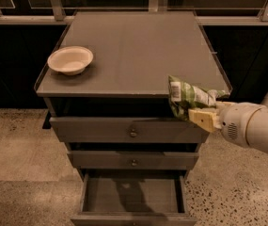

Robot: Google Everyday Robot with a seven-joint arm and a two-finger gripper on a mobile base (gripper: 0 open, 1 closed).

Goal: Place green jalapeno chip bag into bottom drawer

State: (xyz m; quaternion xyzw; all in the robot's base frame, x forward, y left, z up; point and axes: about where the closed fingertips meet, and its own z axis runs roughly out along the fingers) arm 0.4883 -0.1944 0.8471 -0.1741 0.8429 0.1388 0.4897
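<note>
Gripper [200, 115] mid-right, jaws clamping crumpled green-white foil chip bag [185, 97]; I reckon it may snag drawer fronts [100, 130] above grey bottom drawer [131, 195].

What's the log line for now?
gripper: shut on green jalapeno chip bag | where: front-right cabinet edge | bottom drawer: open, bag not inside

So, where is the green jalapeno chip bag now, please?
The green jalapeno chip bag is gripped by the claw off the cabinet's front right corner, above the open bottom drawer.
</note>
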